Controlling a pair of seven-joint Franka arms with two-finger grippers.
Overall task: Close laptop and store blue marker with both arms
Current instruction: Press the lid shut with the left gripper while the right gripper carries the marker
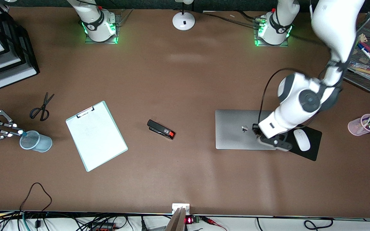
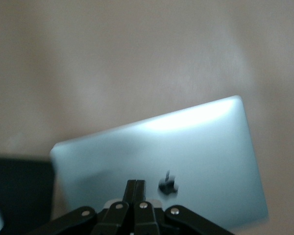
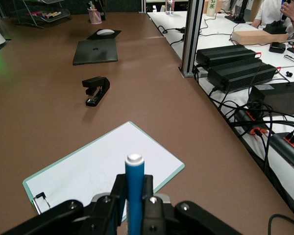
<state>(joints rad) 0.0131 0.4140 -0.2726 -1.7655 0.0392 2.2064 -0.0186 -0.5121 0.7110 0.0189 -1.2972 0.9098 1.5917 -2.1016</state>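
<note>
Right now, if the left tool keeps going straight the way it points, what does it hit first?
Most likely the laptop: the left tool, shut, points down at the closed lid beside the dark logo. Nothing shows between them, though the remaining gap is hard to judge.

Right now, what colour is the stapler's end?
Red-orange on the black stapler, clearest in the front view.
</note>
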